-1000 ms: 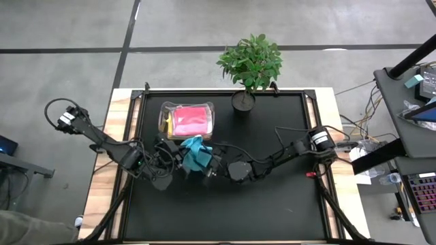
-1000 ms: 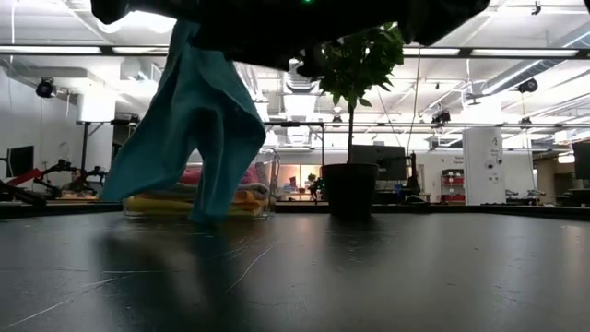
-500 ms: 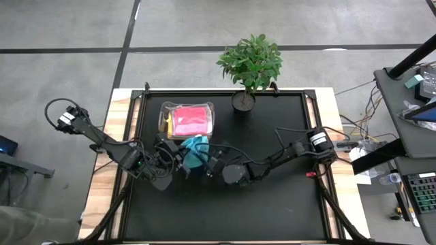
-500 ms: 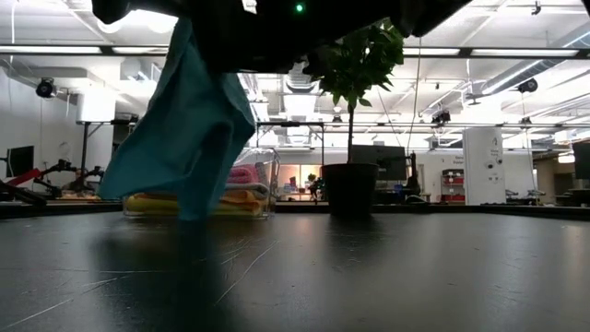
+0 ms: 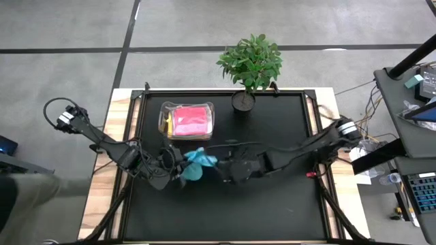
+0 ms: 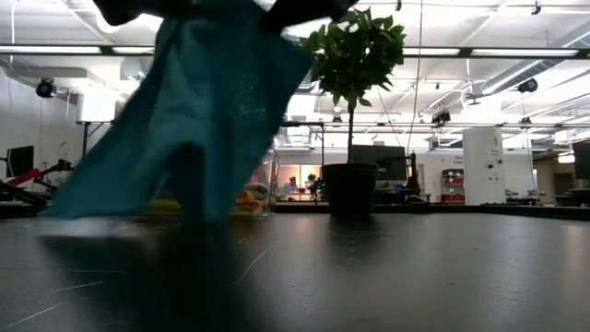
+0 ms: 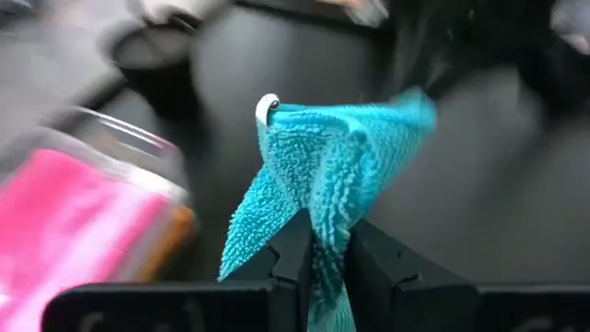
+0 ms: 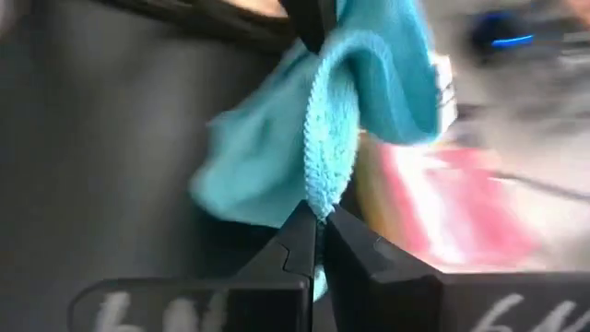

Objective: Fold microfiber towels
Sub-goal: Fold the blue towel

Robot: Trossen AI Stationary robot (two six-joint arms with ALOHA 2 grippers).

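Both grippers are pinching the teal towel [image 5: 196,163] and holding it above the black table [image 5: 286,204], left of centre. The left gripper [image 7: 324,254] is gripping one edge of the cloth between closed jaws; the right gripper [image 8: 319,232] is clamping another edge, jaws closed on the fabric. In the low view the teal towel [image 6: 198,120] is hanging down, with its lower corners close to the table surface.

The clear plastic box [image 5: 165,117] is sitting just beyond the held towel, toward the far side. It is holding the pink towel [image 5: 190,121] on top, with a yellow edge visible at its left wall. The potted plant [image 5: 250,64] is standing at the far edge, right of the box, well apart from both grippers.
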